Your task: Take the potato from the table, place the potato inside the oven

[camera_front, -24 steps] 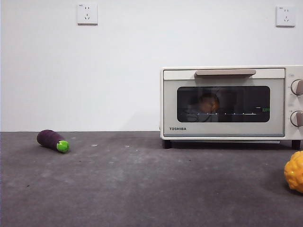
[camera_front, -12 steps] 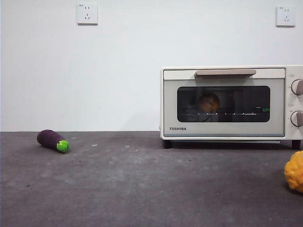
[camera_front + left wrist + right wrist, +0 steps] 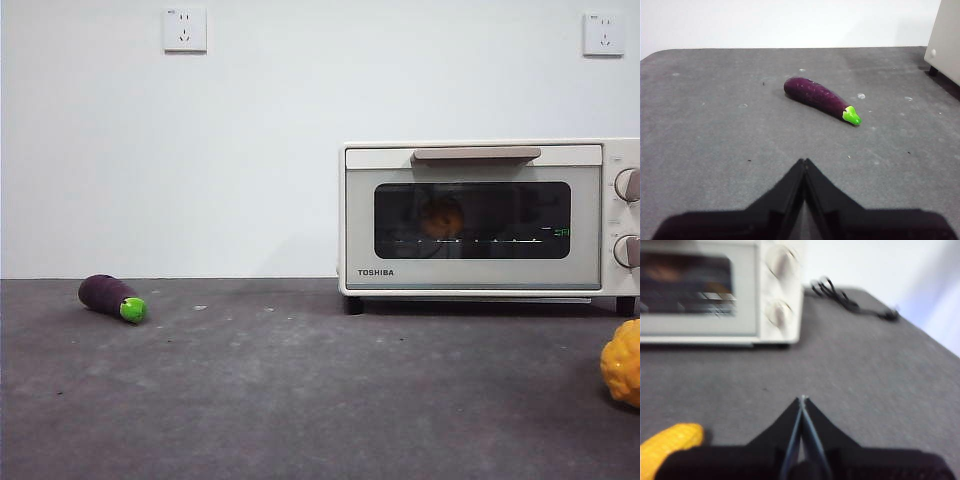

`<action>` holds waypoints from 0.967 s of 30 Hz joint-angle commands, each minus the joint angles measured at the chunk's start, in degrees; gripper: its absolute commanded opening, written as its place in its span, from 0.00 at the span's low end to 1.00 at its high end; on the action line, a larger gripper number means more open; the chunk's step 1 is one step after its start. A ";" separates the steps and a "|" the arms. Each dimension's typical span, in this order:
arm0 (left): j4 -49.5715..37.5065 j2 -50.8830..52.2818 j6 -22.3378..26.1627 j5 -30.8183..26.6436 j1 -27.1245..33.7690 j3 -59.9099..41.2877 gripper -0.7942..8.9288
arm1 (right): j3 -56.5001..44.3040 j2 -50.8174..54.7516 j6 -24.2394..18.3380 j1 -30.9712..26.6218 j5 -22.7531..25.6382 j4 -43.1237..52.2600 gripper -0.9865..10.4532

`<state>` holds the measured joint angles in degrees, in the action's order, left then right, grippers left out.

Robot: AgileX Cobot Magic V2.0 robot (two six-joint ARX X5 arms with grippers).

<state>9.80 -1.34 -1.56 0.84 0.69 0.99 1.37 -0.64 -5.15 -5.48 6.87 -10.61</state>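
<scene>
Sitting inside the closed oven, the potato; both end effectors pressed together, empty.

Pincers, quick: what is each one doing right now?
Left pincer: shut, holding nothing, above the table.
Right pincer: shut, holding nothing.

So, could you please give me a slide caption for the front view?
Potato behind the closed Toshiba oven's glass; eggplant and bumpy yellow fruit on the table.
</scene>
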 commanded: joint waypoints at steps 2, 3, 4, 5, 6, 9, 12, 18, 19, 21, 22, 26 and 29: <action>-0.28 0.04 -0.42 0.24 -0.13 -0.55 0.08 | -0.57 0.20 0.66 -0.17 -1.77 -0.17 0.09; -0.28 0.04 -0.42 0.24 -0.13 -0.55 0.08 | -0.57 0.20 0.68 -0.17 -3.34 -0.28 0.09; -0.28 0.04 -0.42 0.24 -0.13 -0.55 0.08 | -0.57 0.20 0.66 -0.17 -4.70 -0.39 0.09; -0.28 0.04 -0.42 0.24 -0.13 -0.55 0.08 | -0.57 0.20 0.66 -0.17 -5.70 -0.46 0.09; -0.28 0.04 -0.42 0.24 -0.13 -0.55 0.08 | -0.57 0.20 0.66 -0.15 -5.99 -0.44 0.09; -0.28 0.04 -0.42 0.24 -0.13 -0.55 0.08 | -0.57 0.20 0.61 -0.17 -5.70 -0.44 0.09; -0.28 0.04 -0.42 0.24 -0.13 -0.55 0.08 | -0.57 0.20 0.61 -0.17 -5.38 -0.37 0.09; -0.28 0.04 -0.42 0.24 -0.13 -0.55 0.08 | -0.57 0.20 0.63 -0.17 -5.20 0.00 0.09; -0.28 0.04 -0.42 0.24 -0.13 -0.55 0.08 | -0.57 0.20 0.66 -0.17 -5.20 0.00 0.09; -0.28 0.04 -0.42 0.24 -0.13 -0.55 0.08 | -0.57 0.20 0.66 -0.17 -5.16 -0.02 0.09; -0.28 0.04 -0.42 0.24 -0.13 -0.55 0.08 | -0.57 0.20 0.66 -0.17 -5.16 0.00 0.09; -0.28 0.04 -0.42 0.24 -0.13 -0.55 0.08 | -0.57 0.20 0.66 -0.17 -5.16 0.00 0.09; -0.28 0.04 -0.42 0.24 -0.13 -0.55 0.08 | -0.57 0.20 0.63 -0.17 -5.16 -0.02 0.09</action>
<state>9.80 -1.34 -1.56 0.84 0.69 0.99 1.37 -0.60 -5.10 -5.65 1.50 -11.07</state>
